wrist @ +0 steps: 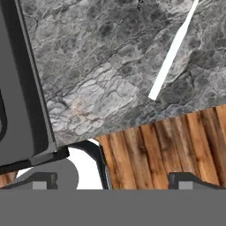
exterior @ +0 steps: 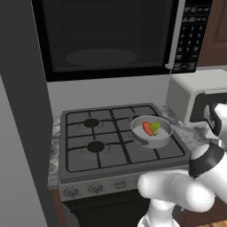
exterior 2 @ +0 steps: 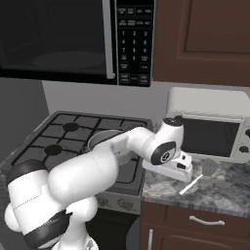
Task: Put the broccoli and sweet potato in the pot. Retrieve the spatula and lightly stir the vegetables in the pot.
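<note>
Broccoli [exterior: 155,127] and sweet potato [exterior: 147,128] already lie side by side in the pot [exterior: 165,136], which sits on the front right burner of the stove [exterior: 80,153], near its right edge. So the loading looks done, and the step in hand is fetching the spatula [exterior 2: 197,178]. It rests on the counter [exterior 2: 229,193] to the right of the stove, in front of the toaster oven [exterior 2: 210,124], its grey blade toward the oven and its white handle running out toward the counter's front edge. The gripper [wrist: 110,181] hangs above the counter's front edge, just beside the stove's right side, with its jaws spread wide and nothing between them; it touches neither the spatula nor the stone. In the hand view the white handle crosses the upper right, its near end stopping short of the counter's edge and well off the line between the fingertips [wrist: 42,180]. My judgement is that the next move calls for shifting the hand along the counter toward that handle, turning the wrist so the jaws straddle the thin shaft crosswise, then lowering until the tips almost meet the stone before closing. The handle is flat and lies low, so a shallow descent may slip over it.
</note>
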Tool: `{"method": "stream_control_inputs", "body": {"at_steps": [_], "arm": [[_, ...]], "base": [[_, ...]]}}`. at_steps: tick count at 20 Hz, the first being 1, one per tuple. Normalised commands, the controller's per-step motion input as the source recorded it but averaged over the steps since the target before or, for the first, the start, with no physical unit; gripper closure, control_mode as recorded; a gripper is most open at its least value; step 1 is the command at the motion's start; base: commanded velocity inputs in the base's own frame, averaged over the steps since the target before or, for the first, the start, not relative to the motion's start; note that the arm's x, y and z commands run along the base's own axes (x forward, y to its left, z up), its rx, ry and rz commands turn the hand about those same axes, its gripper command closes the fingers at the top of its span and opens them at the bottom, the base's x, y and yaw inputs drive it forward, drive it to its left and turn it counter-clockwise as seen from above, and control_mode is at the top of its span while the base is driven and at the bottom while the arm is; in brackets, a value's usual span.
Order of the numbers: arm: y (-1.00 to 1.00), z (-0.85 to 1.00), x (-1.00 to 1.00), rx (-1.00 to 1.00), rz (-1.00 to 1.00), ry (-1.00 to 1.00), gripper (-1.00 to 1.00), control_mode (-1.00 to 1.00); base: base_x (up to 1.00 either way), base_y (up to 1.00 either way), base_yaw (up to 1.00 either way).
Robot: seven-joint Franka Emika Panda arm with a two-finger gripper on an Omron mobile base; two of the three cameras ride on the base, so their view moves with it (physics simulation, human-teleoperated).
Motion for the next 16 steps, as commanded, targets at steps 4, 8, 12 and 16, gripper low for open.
{"method": "stream_control_inputs", "body": {"at_steps": [4, 8, 12, 16], "arm": [[-0.27, -0.1, -0.2, 0.13, 0.0, -0.02, -1.0, -1.0], [-0.01, -0.02, 0.0, 0.0, 0.0, -0.01, -1.0, -1.0], [-0.09, -0.13, 0.18, 0.0, -0.01, 0.0, -1.0, -1.0], [-0.22, -0.42, 0.49, 0.0, -0.07, 0.0, -1.0, -1.0]], "base": [[0.0, 0.0, 0.0], [0.0, 0.0, 0.0], [0.0, 0.0, 0.0], [0.0, 0.0, 0.0]]}}
